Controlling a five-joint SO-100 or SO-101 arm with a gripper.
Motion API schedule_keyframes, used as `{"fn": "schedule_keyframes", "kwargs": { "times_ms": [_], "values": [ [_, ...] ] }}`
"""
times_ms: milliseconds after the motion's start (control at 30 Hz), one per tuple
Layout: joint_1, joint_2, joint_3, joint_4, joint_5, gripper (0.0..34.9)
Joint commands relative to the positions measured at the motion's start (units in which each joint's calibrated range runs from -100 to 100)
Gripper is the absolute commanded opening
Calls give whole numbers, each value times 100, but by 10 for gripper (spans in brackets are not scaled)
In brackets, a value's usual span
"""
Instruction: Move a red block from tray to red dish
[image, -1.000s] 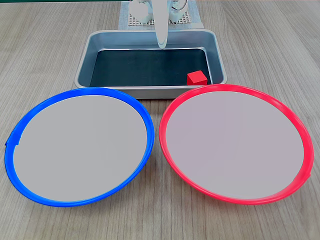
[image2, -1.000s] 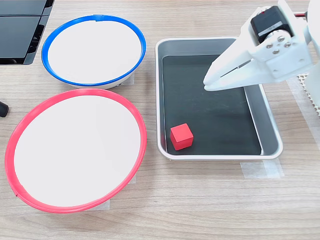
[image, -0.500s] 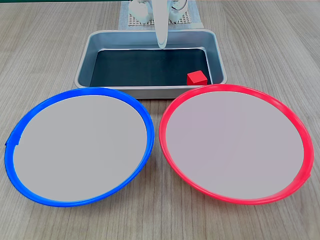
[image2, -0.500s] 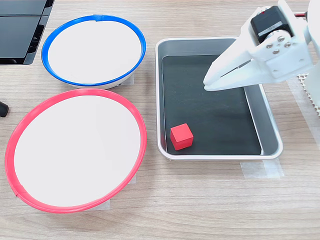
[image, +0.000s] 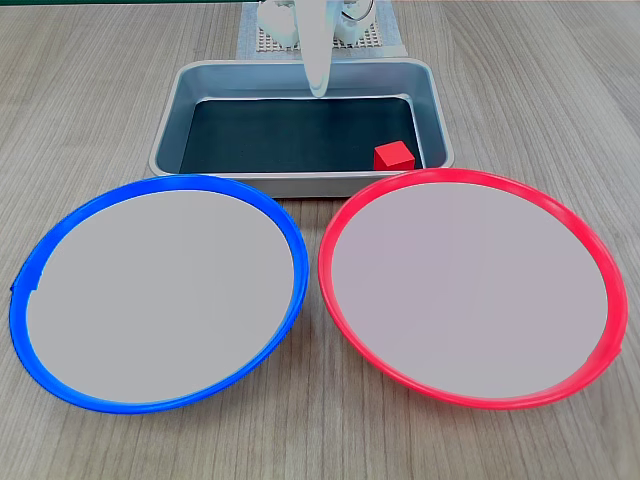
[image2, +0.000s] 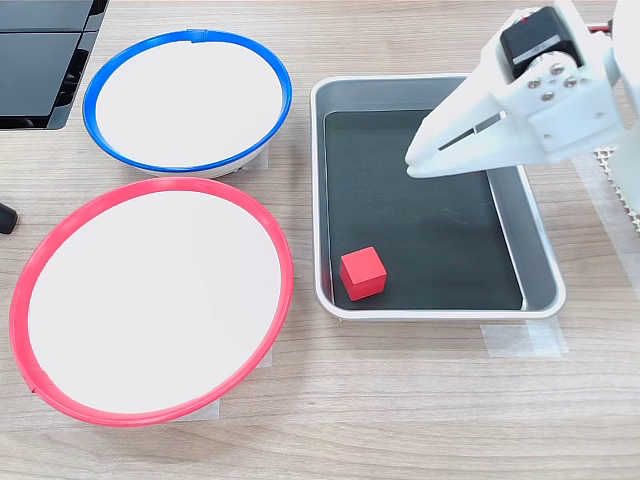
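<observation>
The red block (image: 393, 155) (image2: 362, 272) lies on the dark bottom of the grey tray (image: 170, 130) (image2: 540, 262), in the corner nearest the red dish (image: 470, 290) (image2: 150, 300). The red dish holds nothing. My white gripper (image: 318, 88) (image2: 412, 165) hangs above the tray's middle, well apart from the block. Its fingers are pressed together with nothing between them.
A blue-rimmed dish (image: 160, 290) (image2: 187, 100) of the same size sits beside the red one and also holds nothing. The arm's base stands on a mesh mat (image: 268, 40) behind the tray. A dark flat object (image2: 40, 60) lies at the second exterior view's top left.
The gripper has shifted slightly: toward the first exterior view's left, and a little upward in the second exterior view. The block and dishes have not moved.
</observation>
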Motion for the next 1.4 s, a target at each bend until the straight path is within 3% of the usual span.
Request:
{"fn": "schedule_keyframes", "kwargs": {
  "times_ms": [0, 333, 633, 700, 867, 1367],
  "values": [
    [-124, 921, -801, -80, 615, 1],
    [-435, 5646, -4042, 93, 3477, 2],
    [-887, 7343, -4697, -757, 5201, 126],
    [-943, 7454, -4697, -716, 5338, 156],
    [-1178, 7497, -4624, -394, 5377, 188],
    [-1320, 8282, -4716, -641, 5519, 185]
  ]
}}
